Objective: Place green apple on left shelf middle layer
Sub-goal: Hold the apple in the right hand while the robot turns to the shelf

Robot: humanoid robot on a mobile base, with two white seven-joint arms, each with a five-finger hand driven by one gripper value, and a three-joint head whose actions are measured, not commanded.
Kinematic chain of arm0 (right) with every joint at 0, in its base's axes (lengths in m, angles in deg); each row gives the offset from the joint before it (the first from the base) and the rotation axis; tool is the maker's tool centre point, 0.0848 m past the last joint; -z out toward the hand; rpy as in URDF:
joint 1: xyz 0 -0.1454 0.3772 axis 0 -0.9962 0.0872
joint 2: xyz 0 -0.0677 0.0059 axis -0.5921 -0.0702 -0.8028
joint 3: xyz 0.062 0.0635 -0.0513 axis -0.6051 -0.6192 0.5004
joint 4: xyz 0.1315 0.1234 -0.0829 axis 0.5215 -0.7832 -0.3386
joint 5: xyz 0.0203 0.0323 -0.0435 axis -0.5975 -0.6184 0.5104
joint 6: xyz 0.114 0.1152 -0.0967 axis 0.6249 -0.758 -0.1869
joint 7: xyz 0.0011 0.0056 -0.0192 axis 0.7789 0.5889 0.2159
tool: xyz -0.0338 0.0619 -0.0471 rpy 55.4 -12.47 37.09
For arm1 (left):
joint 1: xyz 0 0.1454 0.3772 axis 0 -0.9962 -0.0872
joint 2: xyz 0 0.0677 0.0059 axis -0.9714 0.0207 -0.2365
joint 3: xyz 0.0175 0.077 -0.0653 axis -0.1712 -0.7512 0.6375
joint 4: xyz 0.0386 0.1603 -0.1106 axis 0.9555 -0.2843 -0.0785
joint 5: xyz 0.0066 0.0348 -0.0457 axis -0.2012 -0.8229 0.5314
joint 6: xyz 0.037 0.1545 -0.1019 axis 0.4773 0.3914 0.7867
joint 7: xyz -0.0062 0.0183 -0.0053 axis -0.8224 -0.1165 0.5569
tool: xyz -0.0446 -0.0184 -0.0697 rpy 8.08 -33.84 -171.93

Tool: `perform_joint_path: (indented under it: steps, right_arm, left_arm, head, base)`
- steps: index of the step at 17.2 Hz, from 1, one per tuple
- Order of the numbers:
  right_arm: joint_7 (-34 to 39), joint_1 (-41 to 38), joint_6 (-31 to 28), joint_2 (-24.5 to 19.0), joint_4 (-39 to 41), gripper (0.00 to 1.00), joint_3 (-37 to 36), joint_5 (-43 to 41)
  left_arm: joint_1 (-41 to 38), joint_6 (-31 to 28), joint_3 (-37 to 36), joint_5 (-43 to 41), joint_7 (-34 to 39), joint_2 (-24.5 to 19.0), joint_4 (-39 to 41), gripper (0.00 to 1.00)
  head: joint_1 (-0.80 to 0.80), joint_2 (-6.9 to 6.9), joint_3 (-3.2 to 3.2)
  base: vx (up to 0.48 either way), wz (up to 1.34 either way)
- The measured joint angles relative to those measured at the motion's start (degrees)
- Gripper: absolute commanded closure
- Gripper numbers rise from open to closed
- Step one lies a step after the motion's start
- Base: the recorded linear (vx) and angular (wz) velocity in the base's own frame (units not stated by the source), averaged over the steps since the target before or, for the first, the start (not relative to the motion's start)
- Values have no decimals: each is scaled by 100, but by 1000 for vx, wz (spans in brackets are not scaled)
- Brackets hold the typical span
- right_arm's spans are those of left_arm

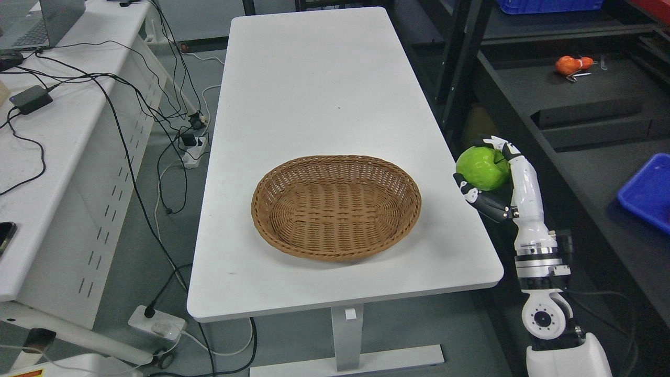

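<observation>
My right hand (489, 175) comes up from the lower right and is shut on the green apple (481, 167). It holds the apple just off the right edge of the white table (314, 78), above the floor gap. Fingers wrap behind and under the fruit. An empty wicker basket (336, 206) sits on the near middle of the table, to the left of the hand. The left arm does not show.
A dark shelf unit (576, 104) stands to the right, with an orange object (570, 65) on one level and a blue tray (649, 191) at the right edge. A white desk (63, 136) with cables and a laptop is at left.
</observation>
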Motion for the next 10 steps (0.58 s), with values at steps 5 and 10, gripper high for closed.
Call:
perform_joint_path:
  steps: [5,10]
  right_arm:
    - [39,-104,118,-54,8,100,16,-5]
    - [58,-158,138,-86,10,100,79,-6]
  left_arm:
    - [0,0,0,0,0,0,0,0]
    - [-1,0,0,0,0,0,1,0]
  head:
    - [0,0,0]
    - [0,0,0]
  base:
    - [-356,26]
    - [-393,234]
